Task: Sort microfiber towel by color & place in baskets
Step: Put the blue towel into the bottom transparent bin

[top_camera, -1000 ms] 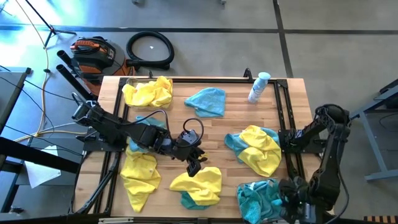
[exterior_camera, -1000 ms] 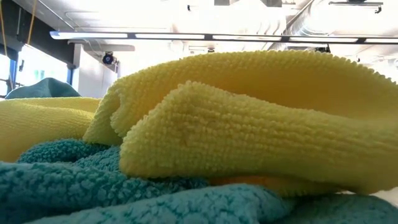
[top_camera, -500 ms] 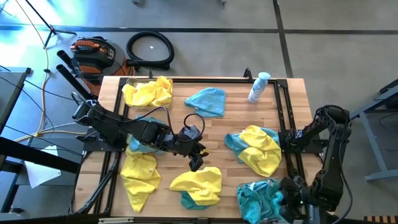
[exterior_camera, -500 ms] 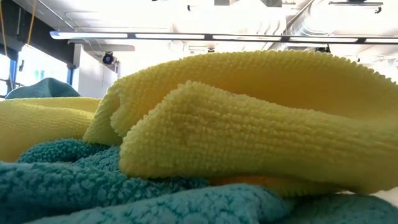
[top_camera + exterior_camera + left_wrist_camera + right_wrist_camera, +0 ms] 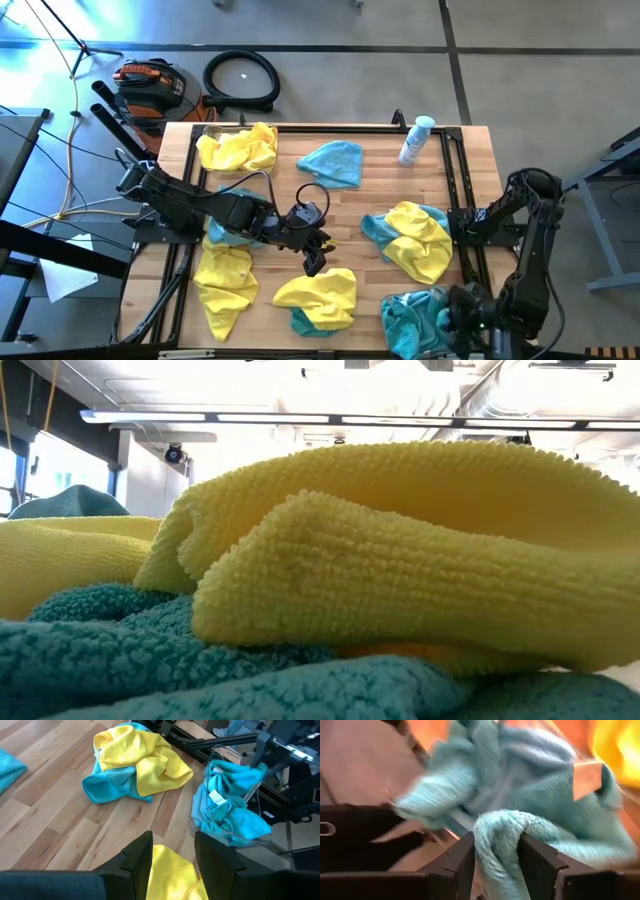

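Wooden surface (image 5: 370, 215), strewn with cloths — the left gripper (image 5: 313, 262) hangs open-fingered and empty, a yellow towel (image 5: 320, 291) just beyond its tips. Off at the near right corner, the right gripper (image 5: 496, 865) pinches a teal towel (image 5: 500, 850) over the teal-filled basket (image 5: 415, 320).

1. You will find no readable text, brand, number or sign in any view.
2. The tag (image 5: 586, 778) sewn to a teal towel (image 5: 530, 795) shows you no legible print.
3. The spray bottle (image 5: 416, 140) label is too small to read.
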You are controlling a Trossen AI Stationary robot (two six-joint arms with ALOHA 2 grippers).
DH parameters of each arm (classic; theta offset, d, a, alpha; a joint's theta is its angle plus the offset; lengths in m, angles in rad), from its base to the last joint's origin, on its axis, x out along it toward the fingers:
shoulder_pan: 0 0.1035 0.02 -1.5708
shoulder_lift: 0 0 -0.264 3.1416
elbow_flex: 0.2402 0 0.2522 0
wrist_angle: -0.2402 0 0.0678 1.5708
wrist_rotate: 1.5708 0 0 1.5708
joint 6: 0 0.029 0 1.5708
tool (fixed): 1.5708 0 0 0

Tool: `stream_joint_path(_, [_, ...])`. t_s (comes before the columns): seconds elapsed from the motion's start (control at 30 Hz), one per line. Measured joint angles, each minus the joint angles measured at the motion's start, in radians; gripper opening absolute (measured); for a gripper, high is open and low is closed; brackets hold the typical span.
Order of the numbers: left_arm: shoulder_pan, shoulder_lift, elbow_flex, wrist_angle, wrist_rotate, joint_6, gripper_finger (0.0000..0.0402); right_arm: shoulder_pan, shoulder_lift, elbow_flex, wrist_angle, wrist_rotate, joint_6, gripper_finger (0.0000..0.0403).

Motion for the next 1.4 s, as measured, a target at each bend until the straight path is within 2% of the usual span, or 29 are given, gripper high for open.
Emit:
stream_joint_path(0.03, [0.0, 0.0, 0.0, 0.0, 0.0, 0.0, 0.0135, -0.004, 0.0, 0.0, -0.008, -0.003, 0.0, 0.0138])
stream_joint_path(0.13, [0.0, 0.0, 0.0, 0.0, 0.0, 0.0, 0.0135, -0.029, 0.0, -0.001, -0.089, -0.159, 0.106, 0.0137])
stream_joint_path(0.17, [0.0, 0.0, 0.0, 0.0, 0.0, 0.001, 0.0135, -0.031, 0.0, -0.001, -0.087, -0.18, 0.113, 0.0138])
stream_joint_path(0.37, [0.005, 0.0, 0.0, -0.001, 0.001, 0.016, 0.0135, -0.034, 0.0, 0.0, -0.006, -0.077, 0.041, 0.0138])
stream_joint_path(0.5, [0.005, 0.0, 0.0, -0.001, 0.001, 0.018, 0.0135, -0.033, -0.002, 0.009, 0.016, 0.029, 0.005, 0.0137])
stream_joint_path(0.6, [0.005, 0.0, 0.0, -0.008, 0.001, 0.019, 0.0135, -0.046, 0.008, 0.008, -0.018, -0.04, 0.03, 0.0127])
stream_joint_path(0.7, [0.005, 0.0, 0.0, -0.021, 0.001, 0.019, 0.0135, -0.064, 0.045, 0.007, -0.03, -0.129, 0.006, 0.0088])
stream_joint_path(0.8, [0.005, 0.0, 0.0, -0.023, 0.002, 0.016, 0.0135, -0.078, 0.086, 0.007, -0.016, -0.12, -0.023, 0.0032])
stream_joint_path(0.87, [0.005, 0.0, 0.0, -0.023, 0.002, 0.016, 0.0135, -0.089, 0.117, 0.007, -0.016, -0.121, -0.027, 0.001])
stream_joint_path(1.1, [0.005, 0.0, 0.0, -0.023, 0.002, 0.017, 0.0135, -0.127, 0.22, 0.007, -0.01, -0.149, -0.039, 0.0032])
stream_joint_path(1.4, [0.005, 0.0, 0.0, -0.023, 0.002, 0.017, 0.0135, -0.145, 0.331, 0.007, 0.007, -0.149, -0.041, 0.0017])
